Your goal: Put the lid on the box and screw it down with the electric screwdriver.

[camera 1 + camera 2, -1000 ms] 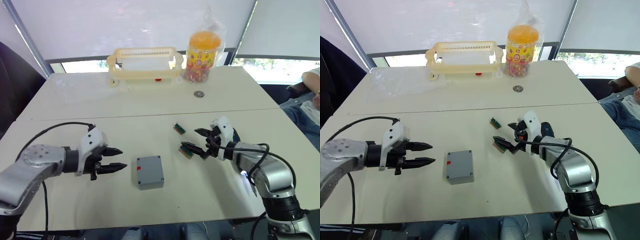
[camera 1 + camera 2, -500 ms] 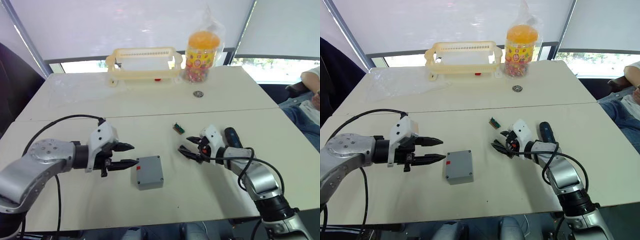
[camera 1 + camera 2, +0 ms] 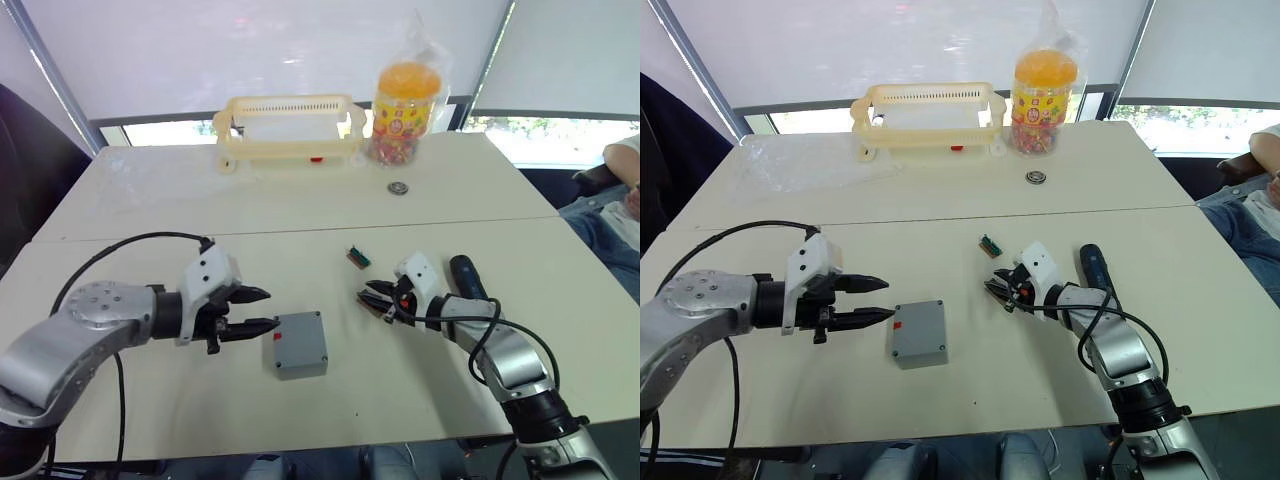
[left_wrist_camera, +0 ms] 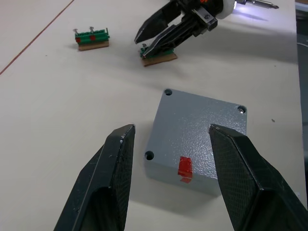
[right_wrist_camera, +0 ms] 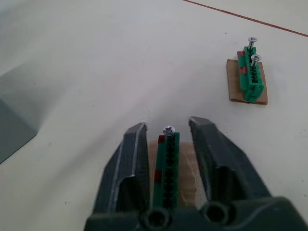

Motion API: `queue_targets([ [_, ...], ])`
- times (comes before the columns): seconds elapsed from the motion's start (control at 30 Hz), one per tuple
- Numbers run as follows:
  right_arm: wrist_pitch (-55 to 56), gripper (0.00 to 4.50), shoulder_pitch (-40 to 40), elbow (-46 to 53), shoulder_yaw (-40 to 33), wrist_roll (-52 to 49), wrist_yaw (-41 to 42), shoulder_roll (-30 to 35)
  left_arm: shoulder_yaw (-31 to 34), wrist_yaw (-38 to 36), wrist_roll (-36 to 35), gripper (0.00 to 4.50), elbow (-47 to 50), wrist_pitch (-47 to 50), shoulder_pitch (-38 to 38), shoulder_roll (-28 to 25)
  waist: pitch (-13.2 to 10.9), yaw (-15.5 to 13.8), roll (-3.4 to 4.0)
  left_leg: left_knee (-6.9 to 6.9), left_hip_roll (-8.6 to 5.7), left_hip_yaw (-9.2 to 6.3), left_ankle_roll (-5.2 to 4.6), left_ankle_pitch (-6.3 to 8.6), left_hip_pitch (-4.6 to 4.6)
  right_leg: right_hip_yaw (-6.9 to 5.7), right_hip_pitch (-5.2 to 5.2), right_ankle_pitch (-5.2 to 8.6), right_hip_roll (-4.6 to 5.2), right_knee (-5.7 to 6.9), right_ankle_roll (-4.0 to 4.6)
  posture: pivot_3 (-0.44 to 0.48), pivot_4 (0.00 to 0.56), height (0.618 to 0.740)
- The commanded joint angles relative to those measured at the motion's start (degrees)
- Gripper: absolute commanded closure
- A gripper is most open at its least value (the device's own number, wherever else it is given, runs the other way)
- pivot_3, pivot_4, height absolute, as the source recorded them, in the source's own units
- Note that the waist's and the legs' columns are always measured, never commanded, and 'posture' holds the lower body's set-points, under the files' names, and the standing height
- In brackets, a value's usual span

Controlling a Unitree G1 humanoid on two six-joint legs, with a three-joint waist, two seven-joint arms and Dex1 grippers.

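The grey box (image 3: 299, 343) sits in the middle of the near table, with a flat top face, holes at its corners and a small red mark. Whether that face is the lid I cannot tell. My left gripper (image 3: 270, 309) is open just left of the box, its fingers (image 4: 118, 159) pointing at it. My right gripper (image 5: 168, 124) is low over a green screw holder (image 5: 166, 163) on a brown card, partly closed, with one finger close on either side of it. The black electric screwdriver (image 3: 465, 272) lies on the table beside my right forearm.
A second green screw holder (image 3: 357, 257) lies just behind the first. At the back stand a cream basket (image 3: 290, 125) and a jar of sweets (image 3: 405, 100), with a small round metal part (image 3: 399, 187) in front. A person (image 3: 625, 200) sits at the right edge.
My left gripper has moved right, up to the box. My right gripper has come down over the screw holder and its fingers have narrowed around it.
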State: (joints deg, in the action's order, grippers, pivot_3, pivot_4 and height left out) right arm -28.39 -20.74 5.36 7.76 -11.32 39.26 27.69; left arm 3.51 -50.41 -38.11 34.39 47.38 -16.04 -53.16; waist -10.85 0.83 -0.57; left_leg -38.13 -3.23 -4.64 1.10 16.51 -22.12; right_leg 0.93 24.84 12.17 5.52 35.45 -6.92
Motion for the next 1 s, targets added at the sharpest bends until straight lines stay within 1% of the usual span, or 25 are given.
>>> queue_targets([
  [0.03,0.9,3.13,-0.6,0.6,-0.5,0.3,-0.4,-0.4,0.5,0.2,-0.1,2.03,0.5,-0.6,-0.6,0.2,0.0,0.0,0.0,0.0,0.0,0.0,0.0,0.0,0.0,0.0,0.0,0.0,0.0,0.0,0.0,0.0,0.15,0.74],
  [0.17,0.9,3.13,-0.4,0.4,-0.4,0.4,-0.6,-0.6,0.1,0.2,0.5,2.03,0.1,-1.3,-0.4,0.3,0.0,0.0,0.0,0.0,0.0,0.0,0.0,0.0,0.0,0.0,0.0,0.0,0.0,0.0,0.0,0.0,0.15,0.74],
  [0.27,0.9,3.97,-0.4,0.4,-0.6,0.4,-0.9,-0.9,-0.1,0.2,0.5,2.03,0.0,-1.5,-0.4,0.2,0.0,0.0,0.0,0.0,0.0,0.0,0.0,0.0,0.0,0.0,0.0,0.0,0.0,0.0,0.0,0.0,0.15,0.74],
  [0.3,0.9,4.46,-0.4,0.4,-0.6,0.4,-0.9,-0.9,-0.1,0.2,0.5,2.03,0.0,-1.5,-0.4,0.2,0.0,0.0,0.0,0.0,0.0,0.0,0.0,0.0,0.0,0.0,0.0,0.0,0.0,0.0,0.0,0.0,0.15,0.74],
  [0.63,0.3,4.46,-0.1,1.5,-1.2,-0.2,-1.0,-1.1,-0.5,0.3,0.8,2.03,-0.2,-1.5,-0.6,0.4,0.0,0.0,0.0,0.0,0.0,0.0,0.0,0.0,0.0,0.0,0.0,0.0,0.0,0.0,0.0,0.0,0.15,0.74],
  [1.0,-5.0,4.46,-2.1,9.1,-5.0,-3.7,-3.1,-1.3,-1.7,-0.9,1.1,2.03,-0.9,-2.1,-0.9,0.5,0.0,0.0,0.0,0.0,0.0,-0.01,0.0,0.0,0.0,0.0,0.0,0.0,0.0,0.01,0.0,0.0,0.15,0.74],
])
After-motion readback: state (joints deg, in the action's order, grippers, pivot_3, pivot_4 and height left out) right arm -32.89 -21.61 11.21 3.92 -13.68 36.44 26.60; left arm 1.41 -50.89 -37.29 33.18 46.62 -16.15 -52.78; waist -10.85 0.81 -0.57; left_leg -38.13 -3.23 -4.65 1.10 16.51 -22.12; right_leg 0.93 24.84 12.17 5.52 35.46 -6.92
